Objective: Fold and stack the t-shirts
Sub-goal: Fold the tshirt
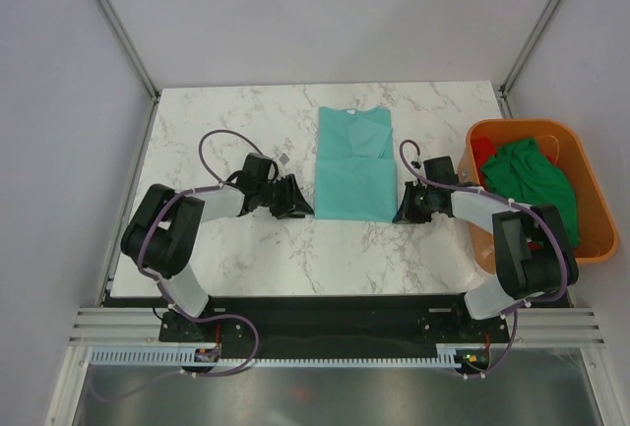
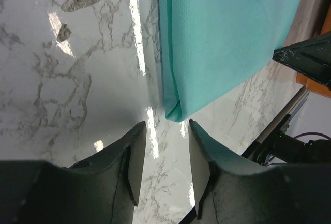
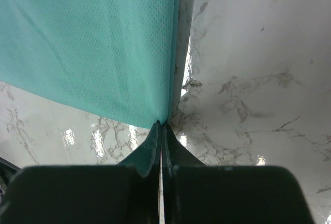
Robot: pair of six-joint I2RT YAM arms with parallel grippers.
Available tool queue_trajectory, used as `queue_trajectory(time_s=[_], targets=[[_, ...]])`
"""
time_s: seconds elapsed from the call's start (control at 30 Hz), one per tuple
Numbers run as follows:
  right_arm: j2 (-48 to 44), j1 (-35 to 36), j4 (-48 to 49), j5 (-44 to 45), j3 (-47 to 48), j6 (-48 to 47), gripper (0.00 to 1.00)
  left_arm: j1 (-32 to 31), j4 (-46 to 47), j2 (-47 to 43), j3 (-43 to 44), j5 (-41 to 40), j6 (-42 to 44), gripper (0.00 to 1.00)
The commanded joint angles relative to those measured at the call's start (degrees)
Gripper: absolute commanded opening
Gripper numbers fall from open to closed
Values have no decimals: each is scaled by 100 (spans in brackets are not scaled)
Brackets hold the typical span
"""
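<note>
Neatly folded teal t-shirt (image 1: 352, 165), left fingers (image 2: 135, 151) parted, right fingers (image 3: 150, 149) closed at corner.

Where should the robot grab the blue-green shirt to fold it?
Best guess: pinch the two near corners of the light teal folded cloth t-shirt, sliding in low from the robot's side. It lies flat in a long strip, so only edges give jaws a bite.

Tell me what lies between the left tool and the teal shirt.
Only a bare strip of marble table separates the left tool from the shirt; the left wrist view shows it.
</note>
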Motion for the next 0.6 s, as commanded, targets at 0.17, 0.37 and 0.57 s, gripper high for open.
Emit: queue_trajectory(time_s=[0.17,0.37,0.57], targets=[[-110,20,-29,140,-71,10,0,-158,413,667,464,241,-56,47],[-154,11,-29,210,-106,63,0,-211,413,852,447,232,-47,27],[-285,37,-64,254,-212,379,0,-229,413,713,255,320,-160,2]])
